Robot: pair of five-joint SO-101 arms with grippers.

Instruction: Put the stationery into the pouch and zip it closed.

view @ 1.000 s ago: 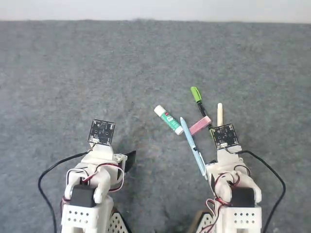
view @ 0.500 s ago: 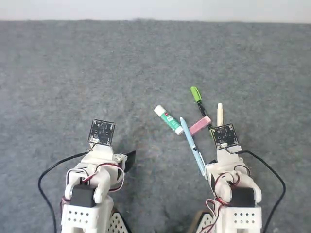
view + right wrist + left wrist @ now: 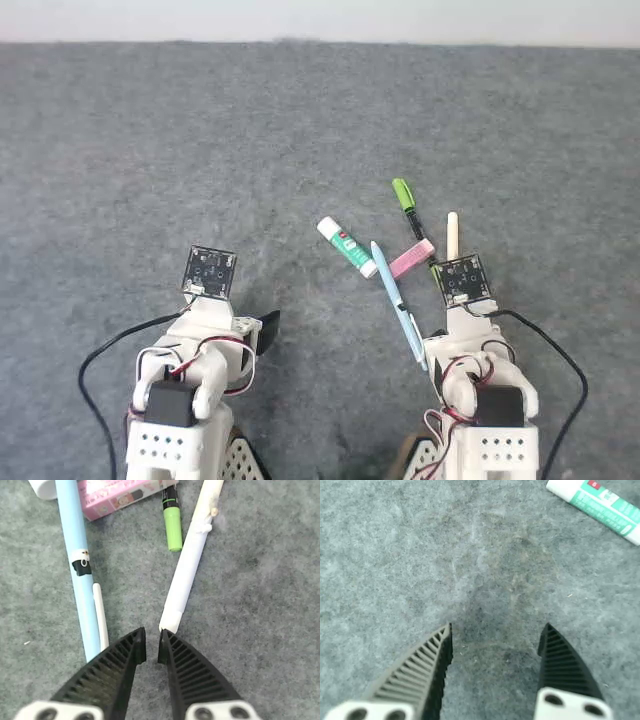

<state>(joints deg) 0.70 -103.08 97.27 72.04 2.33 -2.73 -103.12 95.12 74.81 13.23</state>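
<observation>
Several stationery items lie on the grey felt just ahead of the right arm [image 3: 468, 330]: a white-and-green glue stick [image 3: 346, 247], a green highlighter [image 3: 405, 200], a pink eraser [image 3: 411, 259], a light blue pen [image 3: 398, 300] and a cream pen [image 3: 452, 235]. My right gripper [image 3: 151, 631] is shut with nothing in it, its tips right at the near end of the cream pen [image 3: 192, 560]. The blue pen [image 3: 80, 570] lies to the left of it, and the eraser [image 3: 120, 495] and the highlighter [image 3: 172, 525] lie beyond it. My left gripper [image 3: 497, 628] stands open over bare felt, with the glue stick [image 3: 600, 507] farther off.
The grey felt mat [image 3: 150, 150] covers the table up to a pale wall strip [image 3: 320, 20] at the back. The left arm [image 3: 205, 330] stands at the near left, with black cables looping beside both bases.
</observation>
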